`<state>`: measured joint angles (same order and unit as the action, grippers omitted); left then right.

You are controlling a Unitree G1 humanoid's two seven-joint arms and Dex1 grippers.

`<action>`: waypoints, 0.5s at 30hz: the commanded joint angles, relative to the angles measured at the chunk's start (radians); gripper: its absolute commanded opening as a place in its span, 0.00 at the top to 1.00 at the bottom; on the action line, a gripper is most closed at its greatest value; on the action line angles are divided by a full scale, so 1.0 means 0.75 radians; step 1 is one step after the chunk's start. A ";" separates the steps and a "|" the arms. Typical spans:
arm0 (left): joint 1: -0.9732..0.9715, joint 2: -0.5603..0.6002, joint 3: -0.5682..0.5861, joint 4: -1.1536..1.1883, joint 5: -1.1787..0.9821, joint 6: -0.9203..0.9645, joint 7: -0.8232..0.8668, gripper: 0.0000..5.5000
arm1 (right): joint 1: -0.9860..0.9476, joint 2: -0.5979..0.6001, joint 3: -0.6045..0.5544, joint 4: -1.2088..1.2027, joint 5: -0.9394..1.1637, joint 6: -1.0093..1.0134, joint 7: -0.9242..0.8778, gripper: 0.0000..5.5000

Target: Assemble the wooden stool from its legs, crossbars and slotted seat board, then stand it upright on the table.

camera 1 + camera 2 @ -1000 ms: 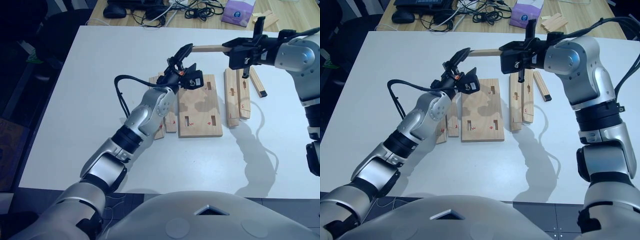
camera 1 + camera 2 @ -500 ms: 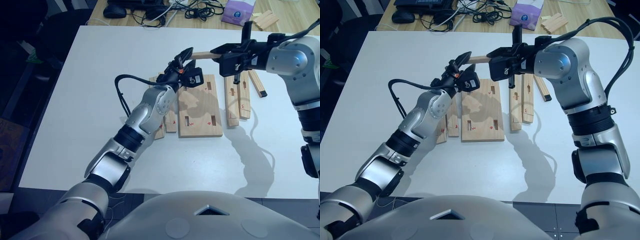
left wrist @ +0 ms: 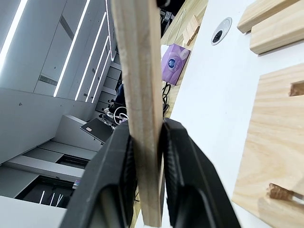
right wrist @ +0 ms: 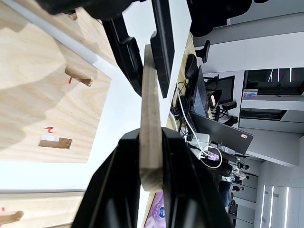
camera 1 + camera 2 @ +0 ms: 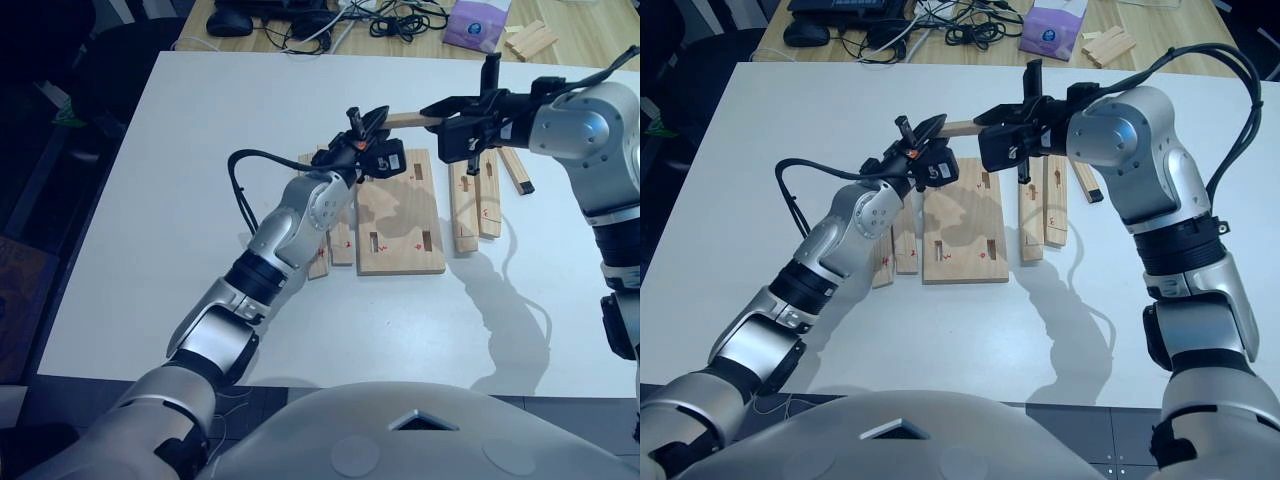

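Upper centre: slim pale wooden crossbar [image 5: 408,120] held aloft, clamped endwise by left gripper [image 3: 145,142] and right gripper [image 4: 152,145], above slotted rectangular wooden seat board [image 5: 400,250].

Head stereo pair looks forward and down over the whole white tabletop [image 5: 180,150]. Each wrist cam sits close, sighting along the same held crossbar [image 3: 140,95]; both catch the slotted seat board [image 4: 28,104].

You have the seat board [image 5: 400,215] lying flat mid-table. A pair of legs [image 5: 474,203] lies just right of it, with a shorter bar [image 5: 515,170] beyond them. Further pieces [image 5: 342,243], probably legs, lie against its left side, partly under the arm. Above its far edge hangs the crossbar [image 5: 410,120], pinched at its left end by the left gripper [image 5: 368,118] and at its right end by the right gripper [image 5: 445,112].
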<state>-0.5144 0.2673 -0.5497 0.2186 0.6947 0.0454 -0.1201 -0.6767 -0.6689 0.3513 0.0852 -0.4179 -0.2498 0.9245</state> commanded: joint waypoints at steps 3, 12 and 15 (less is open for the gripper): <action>-0.004 0.008 -0.028 0.018 0.031 -0.099 0.008 0.89 | -0.002 0.016 -0.033 -0.005 0.074 0.004 -0.004 0.82; 0.000 0.030 0.000 0.109 0.053 -0.142 0.072 0.92 | 0.052 -0.038 -0.242 -0.054 0.345 0.226 0.036 0.54; 0.005 0.023 0.027 0.122 0.033 -0.132 0.078 0.92 | 0.128 -0.047 -0.395 -0.115 0.533 0.357 0.034 0.43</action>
<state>-0.5362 0.2745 -0.5203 0.2822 0.7117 -0.0595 -0.0365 -0.5922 -0.6867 0.1399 0.0500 -0.1025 -0.0334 0.9594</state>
